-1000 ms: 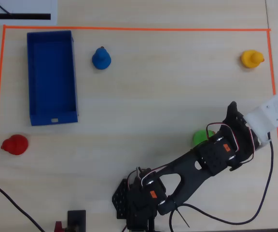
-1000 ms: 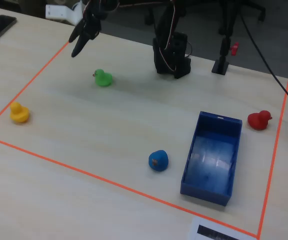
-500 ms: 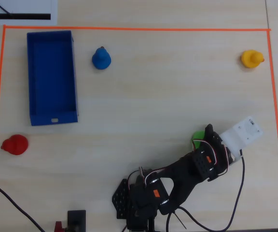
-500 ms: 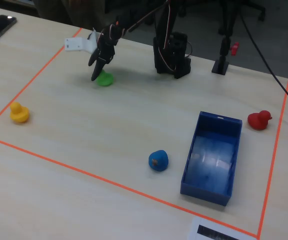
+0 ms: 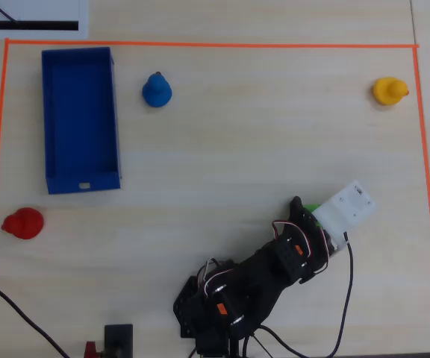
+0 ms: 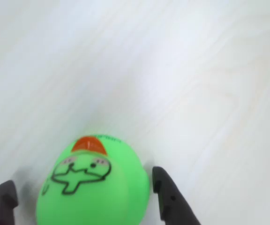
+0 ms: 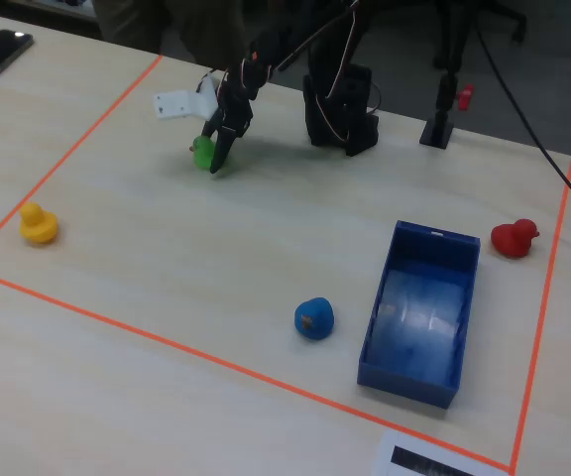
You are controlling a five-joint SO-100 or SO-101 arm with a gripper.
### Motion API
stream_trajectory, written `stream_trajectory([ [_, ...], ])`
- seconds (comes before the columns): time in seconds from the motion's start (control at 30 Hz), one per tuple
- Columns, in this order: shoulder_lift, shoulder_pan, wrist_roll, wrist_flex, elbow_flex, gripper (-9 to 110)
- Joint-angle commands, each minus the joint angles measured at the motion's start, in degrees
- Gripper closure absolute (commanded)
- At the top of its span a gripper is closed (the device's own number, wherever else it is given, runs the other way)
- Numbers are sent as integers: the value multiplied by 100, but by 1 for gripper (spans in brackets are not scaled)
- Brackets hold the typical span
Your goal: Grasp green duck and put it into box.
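Observation:
The green duck (image 6: 97, 187) stands on the table between my two black fingers, its orange beak pointing away from me. My gripper (image 6: 82, 179) is open around it, with a gap at the left finger (image 6: 1, 201), while the right finger (image 6: 170, 199) is close to the body. In the overhead view the duck (image 5: 312, 207) is a green sliver under the white wrist camera, at my gripper (image 5: 309, 213). In the fixed view the gripper (image 7: 216, 157) is down over the duck (image 7: 202, 151). The dark blue box (image 5: 80, 181) lies empty at the far left; it also shows in the fixed view (image 7: 409, 382).
A blue duck (image 5: 156, 90) stands right of the box, a yellow duck (image 5: 388, 91) at the top right, and a red duck (image 5: 23, 223) below the box. Orange tape (image 5: 200, 45) frames the work area. The arm base (image 5: 215, 313) is at the bottom.

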Motion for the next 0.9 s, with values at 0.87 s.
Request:
stream_trajectory([
  [0.87,308,-3885,3401,4236,-3771,101],
])
